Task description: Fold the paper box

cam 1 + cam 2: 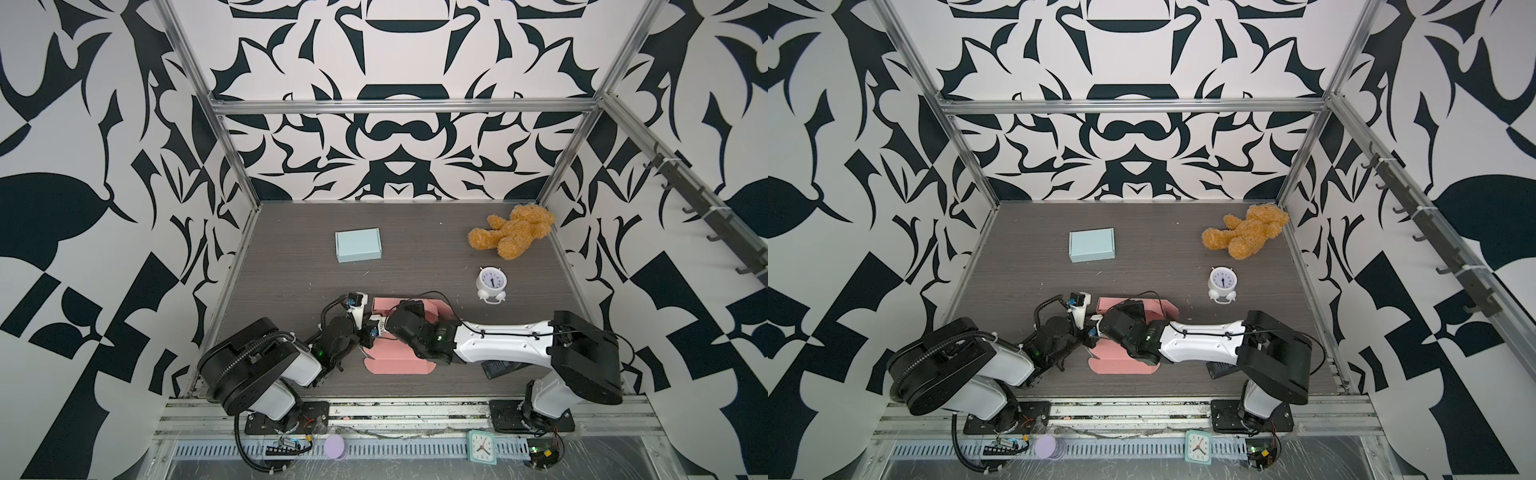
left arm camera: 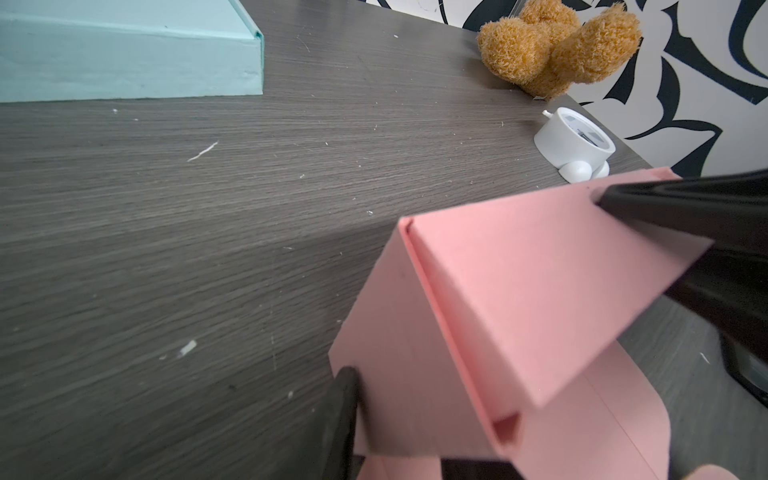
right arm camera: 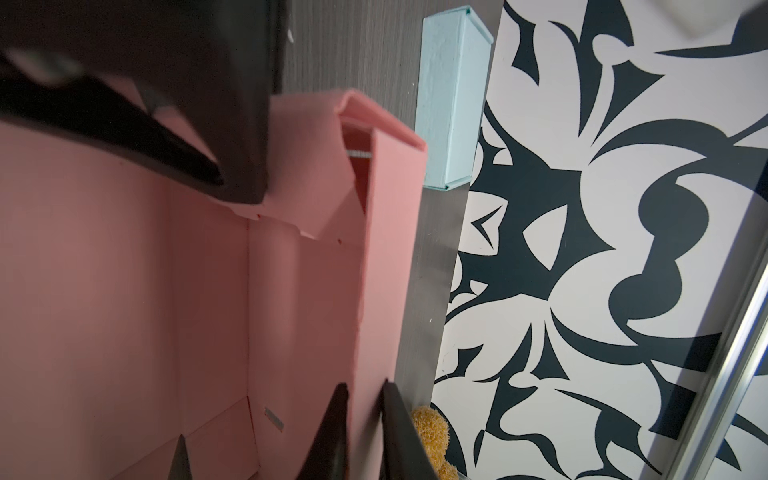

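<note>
Sitting near the front of the table, between the two arms, the pink paper box is partly folded – its base lies flat, its far wall and its left side wall stand upright, and a flat panel with rounded corners spreads toward the robot's bases. The left hand is at the box's left side, jaws part-way apart and astride that side wall. In the left wrist view one finger is at the wall's outer face near its foot. The other is at the flap bent over the wall's top edge toward the inside. The jaws are still closing, so this hand does not yet have hold of wall and flap together. The right wrist view shows that inner finger at the flap within the box. The right arm reaches across the box from the right, and the right hand has its jaws nearly together – the upright far wall passes between its fingers and fills the narrow gap, so it is pinched there. Elsewhere on the table, a closed light blue box lies well apart toward the far left, a brown teddy bear lies in the far right corner, and a white alarm clock lies on its back between the bear and the right arm
</note>
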`<state>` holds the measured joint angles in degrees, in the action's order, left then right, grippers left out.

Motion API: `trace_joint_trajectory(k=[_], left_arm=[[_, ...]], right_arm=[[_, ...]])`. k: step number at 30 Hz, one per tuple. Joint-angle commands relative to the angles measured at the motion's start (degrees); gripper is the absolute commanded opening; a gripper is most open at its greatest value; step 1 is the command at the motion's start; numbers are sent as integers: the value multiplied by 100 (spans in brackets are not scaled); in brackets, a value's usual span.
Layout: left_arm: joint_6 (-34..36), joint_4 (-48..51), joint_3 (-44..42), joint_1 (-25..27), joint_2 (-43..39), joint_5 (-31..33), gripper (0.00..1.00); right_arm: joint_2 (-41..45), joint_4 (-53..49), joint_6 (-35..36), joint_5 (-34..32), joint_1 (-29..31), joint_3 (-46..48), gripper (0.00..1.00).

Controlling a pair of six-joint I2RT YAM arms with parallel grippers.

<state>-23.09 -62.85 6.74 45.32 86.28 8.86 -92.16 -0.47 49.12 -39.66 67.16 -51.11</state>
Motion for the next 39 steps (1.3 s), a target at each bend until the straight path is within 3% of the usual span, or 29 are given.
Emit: trace_joint_trajectory(k=[1, 12, 22, 29, 33, 39], left_arm=[[114, -72, 159, 69, -61, 199, 31], [419, 323, 227, 143, -300, 274, 16], [646, 1006, 277, 240, -777, 369, 15], [875, 1957, 396, 280, -1280, 441, 15], [957, 2287, 466, 328, -1567, 477, 16], [912, 2249, 545, 406, -1373, 502, 16]], right_arm=[[99, -486, -310, 568, 70, -184, 17], [392, -1013, -926, 1086, 70, -346, 28], [1454, -1285, -2230, 2145, 66, -240, 62], [2130, -971, -3583, 3134, 48, -17, 76], [1789, -1044, -4563, 3440, -449, -463, 80], [1360, -1073, -6230, 5261, -1780, -726, 74]])
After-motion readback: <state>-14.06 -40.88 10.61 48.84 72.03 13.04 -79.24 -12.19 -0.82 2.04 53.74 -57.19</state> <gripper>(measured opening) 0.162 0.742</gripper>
